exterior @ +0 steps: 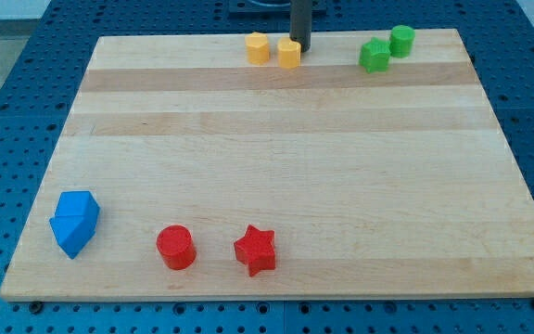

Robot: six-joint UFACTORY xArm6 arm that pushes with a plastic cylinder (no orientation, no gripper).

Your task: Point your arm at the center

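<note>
My tip (300,49) is at the view's top, near the middle of the wooden board's (276,158) far edge, just behind and to the right of a yellow block (289,54). A second yellow block (258,47) sits just to the left of that one. A green star-like block (375,56) and a green cylinder (401,40) sit at the top right. A blue block (74,222) lies at the bottom left. A red cylinder (175,247) and a red star (255,250) sit along the bottom edge.
The board lies on a blue perforated table (7,93). The rod rises out of the view's top edge.
</note>
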